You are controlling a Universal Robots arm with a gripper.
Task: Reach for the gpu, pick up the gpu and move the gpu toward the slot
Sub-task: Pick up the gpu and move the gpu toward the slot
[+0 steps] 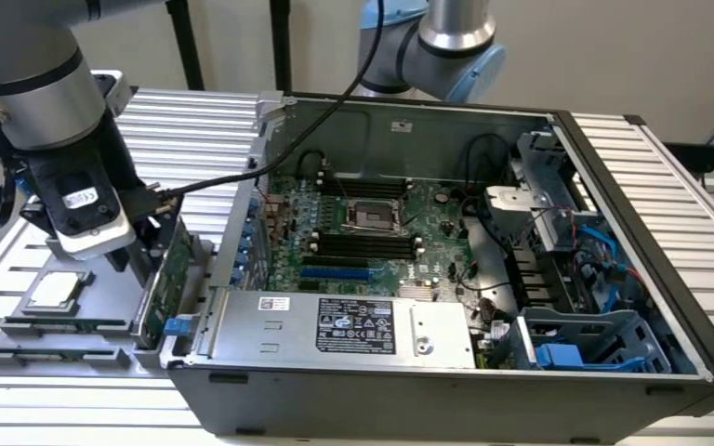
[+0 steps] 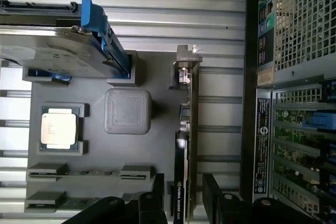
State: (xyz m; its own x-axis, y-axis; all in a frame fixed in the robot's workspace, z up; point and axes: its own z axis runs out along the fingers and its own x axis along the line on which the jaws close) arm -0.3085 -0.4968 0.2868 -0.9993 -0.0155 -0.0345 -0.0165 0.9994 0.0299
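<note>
The gripper (image 1: pixel 149 253) hangs in the left middle of the exterior view, just outside the open computer case (image 1: pixel 456 390). In the wrist view the gripper (image 2: pixel 182 179) stands wide, one dark finger on each side of the gpu (image 2: pixel 187 129) with a gap showing on both sides, so I judge nothing is gripped.

The gpu (image 1: pixel 163 279) stands upright on its long edge in a grey fixture (image 2: pixel 157 80), close beside the case wall at the exterior view's left.

By my reading the reach is all but done. The squeeze, the lift and the carry over to the motherboard (image 1: pixel 370 218) are not yet made.

The card is thin and flat: green board on its face, dark with a printed label edge-on, and a silver stamped bracket (image 2: pixel 185 59) at the far end. The fixture looks matte, with moulded pockets; one holds a square, shiny CPU chip (image 2: pixel 59 129), another a grey hard drive (image 2: pixel 47 51) with blue plastic rails. Everything rests on a ribbed aluminium table (image 1: pixel 196 121).
</note>
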